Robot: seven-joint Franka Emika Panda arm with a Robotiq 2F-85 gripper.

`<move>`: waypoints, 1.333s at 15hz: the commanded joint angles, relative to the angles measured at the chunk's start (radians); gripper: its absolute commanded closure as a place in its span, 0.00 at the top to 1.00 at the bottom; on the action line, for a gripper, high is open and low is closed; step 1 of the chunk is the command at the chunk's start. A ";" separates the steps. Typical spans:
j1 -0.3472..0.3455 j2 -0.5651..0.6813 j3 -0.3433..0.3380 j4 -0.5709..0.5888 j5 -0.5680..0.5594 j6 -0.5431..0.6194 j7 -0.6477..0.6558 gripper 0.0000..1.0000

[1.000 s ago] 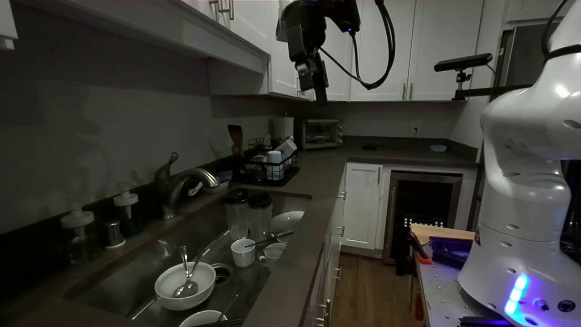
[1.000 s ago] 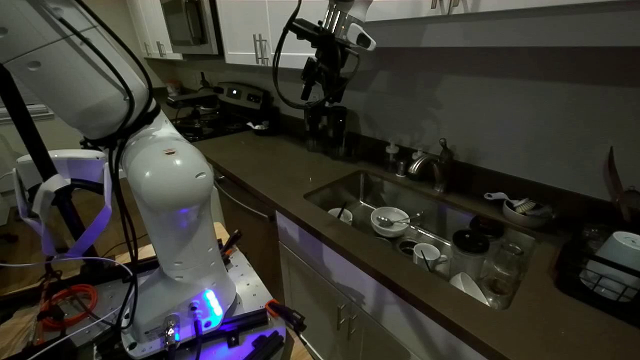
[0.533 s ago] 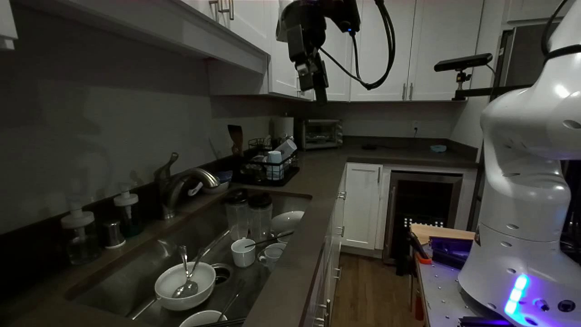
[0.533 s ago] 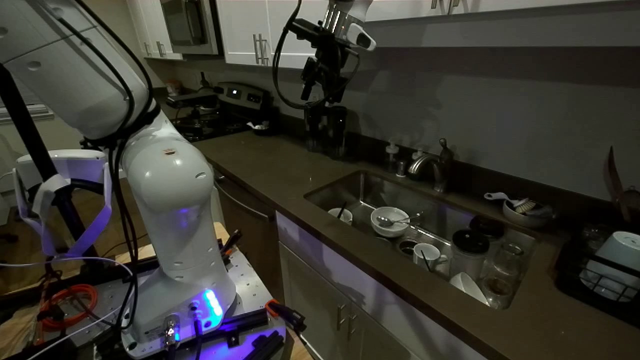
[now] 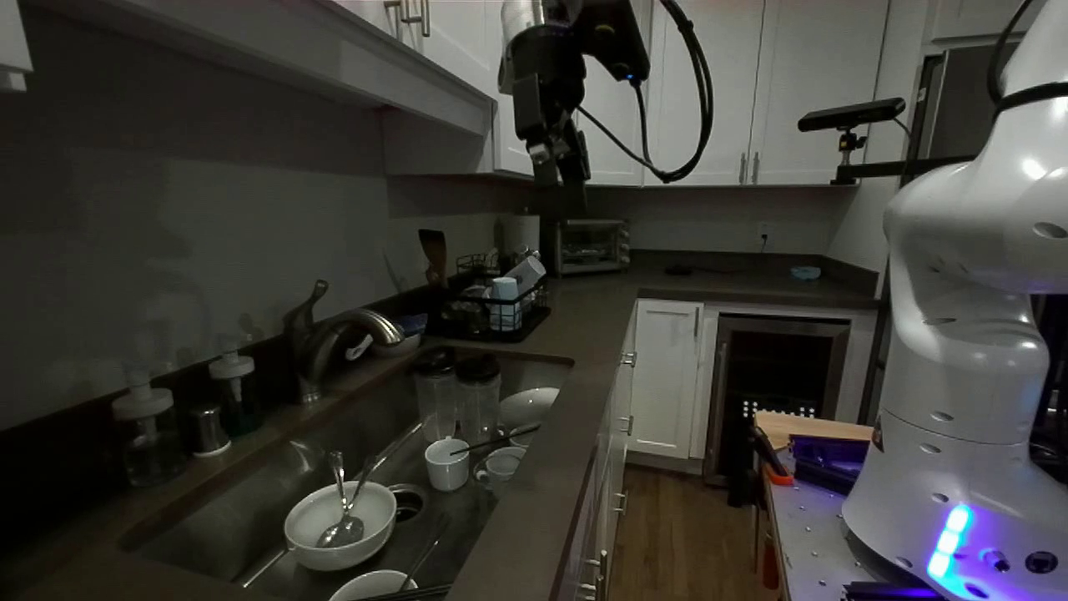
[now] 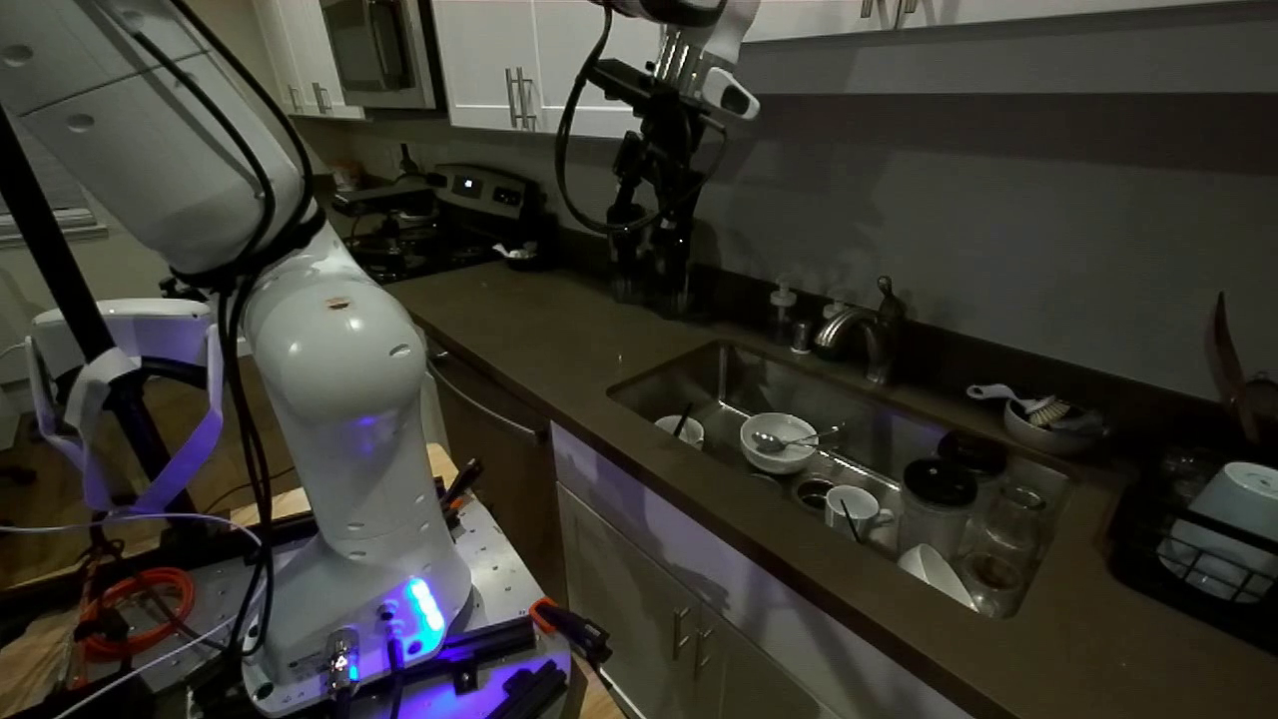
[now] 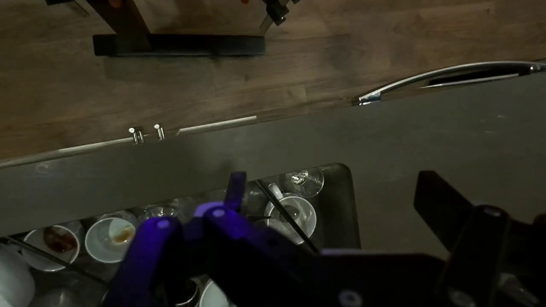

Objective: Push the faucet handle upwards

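We saw one black two-fingered gripper [image 7: 332,187] hanging well above the level of the long stainless-steel sink [image 5: 225,522], its fingers spread wide and gripping nothing. The one short, slim, silvery metal faucet handle [image 5: 314,296] pointed upward, untouched, at the back of the sink, beside one curved metal spout [image 5: 371,320]. In the sink we counted two clear, black-lidded tumblers [image 5: 478,405]; one round white bowl [image 5: 309,522] there held at least one silvery metal spoon [image 5: 342,532], and one white mug [image 5: 447,469] had one thin dark stick [image 5: 492,441] leaning out of it. In the wrist view, two round white cups [image 7: 100,246] sat in the sink, one with a dark-red patch [image 7: 59,239] inside and one with a brown patch [image 7: 123,236]; we could not tell what either patch was. On the grey-brown counter [image 6: 499,330] behind the sink we found two white-capped pump bottles [image 5: 148,441] and, between them, one small silvery cylinder [image 5: 206,430], plus one pale round bowl [image 6: 1033,431] holding one white-handled brush [image 6: 998,393]. Just past one end of the sink, one black wire rack [image 5: 519,334] held at least two pale cups [image 5: 505,302].
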 commanded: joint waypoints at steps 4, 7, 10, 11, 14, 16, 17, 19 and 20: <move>-0.006 0.056 0.045 -0.094 -0.020 0.238 -0.006 1.00; 0.007 0.058 0.067 -0.173 -0.006 0.349 0.006 1.00; 0.012 0.063 0.094 -0.247 -0.021 0.454 0.026 1.00; 0.013 0.070 0.103 -0.273 -0.026 0.507 0.025 1.00; 0.002 0.104 0.111 -0.336 -0.072 0.676 0.011 1.00; -0.015 0.144 0.105 -0.360 -0.143 0.808 0.005 1.00; -0.028 0.166 0.102 -0.366 -0.192 0.867 0.013 1.00; -0.059 0.228 0.084 -0.366 -0.289 1.023 0.021 1.00; -0.077 0.263 0.075 -0.359 -0.335 1.094 0.026 1.00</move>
